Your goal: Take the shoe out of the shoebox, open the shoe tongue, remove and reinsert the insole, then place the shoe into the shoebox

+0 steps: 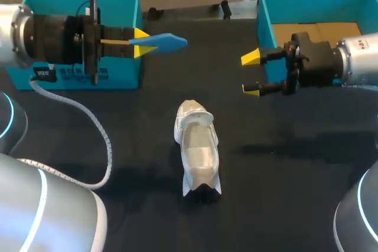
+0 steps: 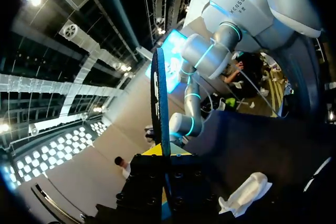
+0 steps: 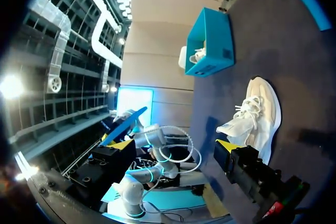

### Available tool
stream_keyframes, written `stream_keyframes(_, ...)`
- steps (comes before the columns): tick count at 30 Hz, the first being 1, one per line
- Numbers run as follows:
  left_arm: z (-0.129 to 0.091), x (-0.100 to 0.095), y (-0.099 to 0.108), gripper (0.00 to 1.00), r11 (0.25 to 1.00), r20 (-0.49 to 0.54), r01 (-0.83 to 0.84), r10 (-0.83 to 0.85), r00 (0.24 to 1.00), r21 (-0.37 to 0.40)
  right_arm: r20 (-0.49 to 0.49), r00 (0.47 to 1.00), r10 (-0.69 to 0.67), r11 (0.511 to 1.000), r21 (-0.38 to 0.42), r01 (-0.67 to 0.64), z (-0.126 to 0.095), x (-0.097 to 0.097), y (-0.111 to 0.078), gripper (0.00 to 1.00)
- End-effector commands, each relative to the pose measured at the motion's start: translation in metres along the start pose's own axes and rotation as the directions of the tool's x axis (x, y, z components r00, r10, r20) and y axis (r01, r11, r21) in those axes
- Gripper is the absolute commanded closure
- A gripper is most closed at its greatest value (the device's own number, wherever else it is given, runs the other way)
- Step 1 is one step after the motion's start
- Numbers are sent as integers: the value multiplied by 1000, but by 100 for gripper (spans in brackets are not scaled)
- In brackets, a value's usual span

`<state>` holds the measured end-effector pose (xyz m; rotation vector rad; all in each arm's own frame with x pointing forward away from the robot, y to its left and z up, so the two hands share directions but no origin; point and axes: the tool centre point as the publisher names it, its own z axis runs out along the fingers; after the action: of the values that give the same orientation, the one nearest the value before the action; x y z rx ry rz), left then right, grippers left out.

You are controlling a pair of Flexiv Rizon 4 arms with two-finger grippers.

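insole [image 1: 162,41] held, shoe [image 1: 198,146] on worktop [image 1: 295,175]
head view: the insole is clamped between the left fingers [image 1: 140,32], the right fingers [image 1: 251,58] are spread apart; left wrist view: the insole is seen edge-on; right wrist view: the shoe is seen lying ahead.

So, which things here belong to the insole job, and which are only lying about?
Job in hand:
white shoe
blue insole, held in the left gripper
right gripper, open
left shoebox and right shoebox; I cannot tell which one serves

Lying about:
second shoe inside the left shoebox
brown cardboard in the right shoebox
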<state>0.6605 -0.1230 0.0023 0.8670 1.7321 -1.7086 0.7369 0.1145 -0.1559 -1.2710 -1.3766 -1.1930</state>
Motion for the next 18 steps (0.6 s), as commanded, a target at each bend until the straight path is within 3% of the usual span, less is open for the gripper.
stream_keyframes(1, 1, 0, 0, 100, 999, -9, -39, 39, 999, 22, 3, 1000, 1, 1000, -2, -1, 2, 0, 0, 0)
stream_keyframes(3, 3, 1, 11, 100, 982, -72, -185, 182, 981, -27, 3, 1000, 1, 1000, -2, -1, 2, 0, 0, 0)
stream_keyframes(4, 5, 2, 17, 100, 971, -89, -240, 239, 967, 0, 3, 1000, 1, 1000, -2, -1, 2, 0, 0, 0)
stream_keyframes(5, 5, 3, 22, 100, 961, -113, -277, 273, 955, -21, 3, 1000, 1, 1000, -2, -1, 2, 0, 0, 0)
stream_keyframes(9, 8, 11, 44, 100, 866, -265, -499, 490, 831, 35, 3, 1000, 1, 1000, -2, -1, 2, 0, 0, 0)
stream_keyframes(18, 8, 11, 44, 100, 866, -265, -499, 490, 831, 35, 3, 1000, 1, 1000, -2, -1, 2, 0, 0, 0)
